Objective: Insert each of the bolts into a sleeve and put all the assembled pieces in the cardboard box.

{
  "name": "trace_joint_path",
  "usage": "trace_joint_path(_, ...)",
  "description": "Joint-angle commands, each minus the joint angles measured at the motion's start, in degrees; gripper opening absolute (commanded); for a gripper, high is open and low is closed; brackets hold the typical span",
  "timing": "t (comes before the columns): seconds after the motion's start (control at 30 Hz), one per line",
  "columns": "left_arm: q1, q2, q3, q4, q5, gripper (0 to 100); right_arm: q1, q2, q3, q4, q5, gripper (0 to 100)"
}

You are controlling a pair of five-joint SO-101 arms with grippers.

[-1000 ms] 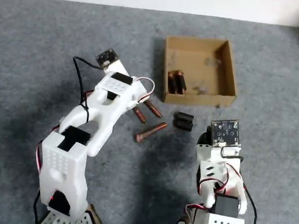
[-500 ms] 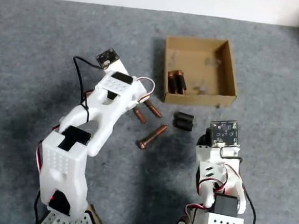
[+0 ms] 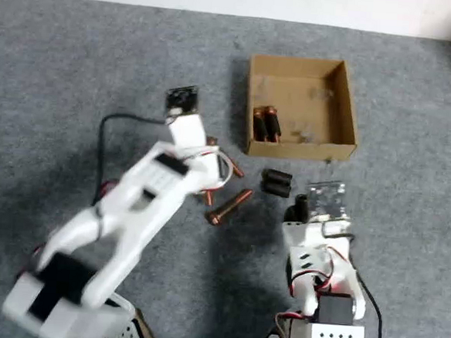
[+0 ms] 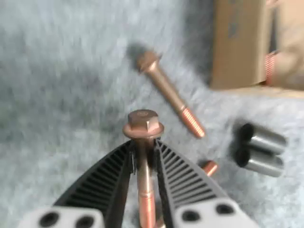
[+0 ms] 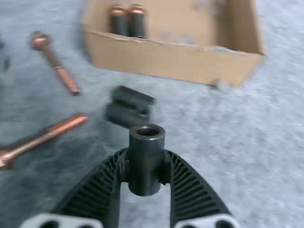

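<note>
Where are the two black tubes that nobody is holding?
In the high view the two black sleeves lie side by side on the grey carpet, just outside the cardboard box's near wall, with a loose bolt to their left.

No text, label, number or sign can be read anywhere. A dark smudge of print on the outer wall of the cardboard box (image 4: 240,47) is too blurred to make out.

The jaws pinch a copper bolt (image 4: 143,129) below its hex head. A second bolt (image 4: 167,91) lies beyond them, two dark sleeves (image 4: 260,150) to one side, by the cardboard box (image 4: 237,45).
</note>
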Motion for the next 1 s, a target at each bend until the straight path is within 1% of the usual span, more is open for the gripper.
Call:
trace_joint_path(0.0, 0.92, -14.46, 15.87, -21.98, -5.89, 0, -6.37, -0.75, -0.66, 0.04, -0.62, 0.5)
trace_joint_path(0.1, 1.1, -21.23, 28.44, -39.82, -11.25, 0, -12.62, -0.75, -0.31, -0.57, -0.62, 0.5)
trace_joint_path(0.17, 1.1, -24.57, 35.12, -51.52, -14.95, 0, -16.92, -0.75, 0.31, -4.35, -0.44, 0.5)
trace_joint_path(0.23, 1.1, -27.3, 39.52, -59.34, -16.26, 0, -19.3, -0.75, 4.0, -9.63, -0.35, 0.5)
trace_joint_path(0.3, 1.1, -29.58, 41.89, -62.42, -16.26, 0, -20.44, -0.75, 8.22, -17.63, -0.35, 0.5)
trace_joint_path(0.37, 1.1, -32.13, 43.12, -62.95, -16.26, 0, -20.26, -0.04, 12.35, -24.84, -0.18, 0.5)
trace_joint_path(0.43, 1.1, -34.95, 44.09, -63.03, -16.18, 0, -19.56, -0.13, 14.11, -27.82, -0.18, 0.5)
trace_joint_path(0.6, 1.19, -44.79, 45.93, -62.77, -16.0, 0, -19.56, 0.31, 13.23, -27.38, -0.26, 0.5)
trace_joint_path(0.67, 1.19, -49.1, 46.02, -62.59, -13.36, 0, -19.56, 0.31, 13.23, -27.38, -0.26, 0.5)
trace_joint_path(0.73, 1.19, -53.32, 45.76, -59.96, -9.76, 0, -19.65, 0.4, 13.23, -27.3, -0.26, 0.5)
trace_joint_path(0.83, 1.19, -59.74, 45.32, -53.36, -5.27, 0, -19.65, 0.4, 13.23, -26.77, -0.26, 0.5)
trace_joint_path(0.9, 1.19, -63.78, 45.32, -49.41, -3.52, 0, -19.82, 0.4, 13.23, -25.27, -0.18, 0.5)
trace_joint_path(0.97, 2.33, -67.3, 45.58, -46.42, -3.52, 0, -20.88, 0.4, 13.23, -24.92, -0.18, 0.5)
